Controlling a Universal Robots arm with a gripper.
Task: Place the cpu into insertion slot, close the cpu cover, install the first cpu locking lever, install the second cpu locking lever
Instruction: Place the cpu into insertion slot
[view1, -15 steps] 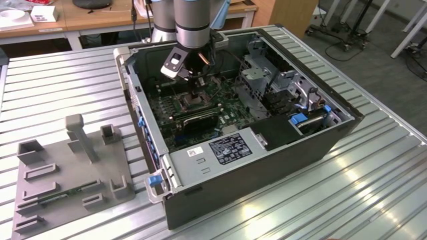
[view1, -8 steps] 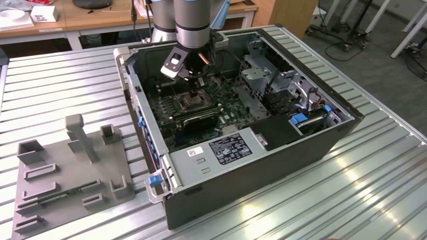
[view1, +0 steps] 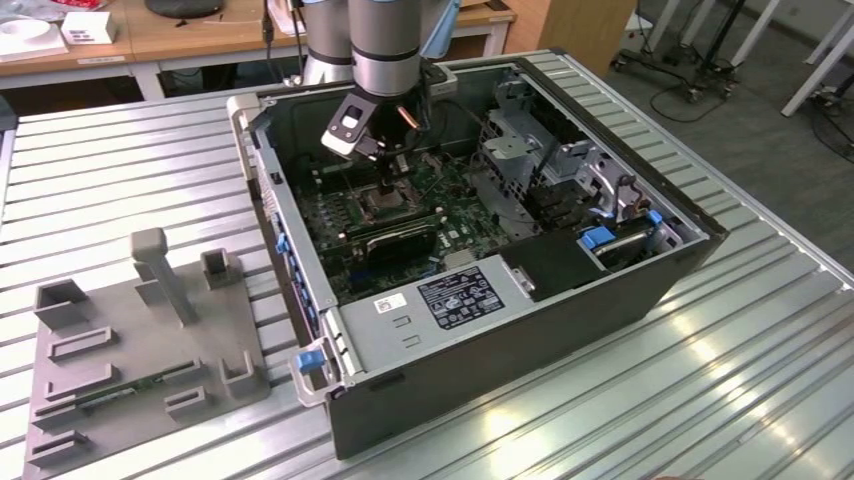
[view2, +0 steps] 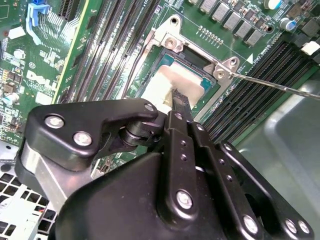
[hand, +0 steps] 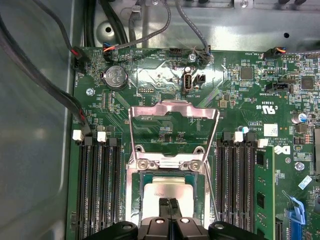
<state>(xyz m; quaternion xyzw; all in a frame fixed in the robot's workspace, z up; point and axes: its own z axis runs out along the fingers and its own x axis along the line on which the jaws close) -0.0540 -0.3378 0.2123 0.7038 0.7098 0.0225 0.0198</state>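
In both wrist views the cpu (hand: 172, 186) (view2: 165, 82), pale silver-tan, lies flat in the insertion slot (hand: 145, 180) on the green motherboard. My gripper (hand: 169, 204) (view2: 179, 97) hangs straight over it, black fingers pressed together, tips at or just above the chip's top; I cannot tell if they touch. The cpu cover (hand: 172, 107), a silvery frame with a square window, stands flipped open past its hinge (hand: 170, 163). A thin wire locking lever (view2: 272, 86) (hand: 211, 186) sticks out unlatched beside the socket. In the exterior view the gripper (view1: 387, 192) reaches down into the open computer case (view1: 534, 330).
Memory slots (hand: 97, 185) (hand: 240, 175) flank the socket on both sides. Black cables (hand: 40, 75) run along the case wall. A drive cage (view1: 534, 150) and power supply (view1: 454, 300) crowd the case. A grey fixture plate (view1: 134, 340) sits on the slatted table at the exterior view's left.
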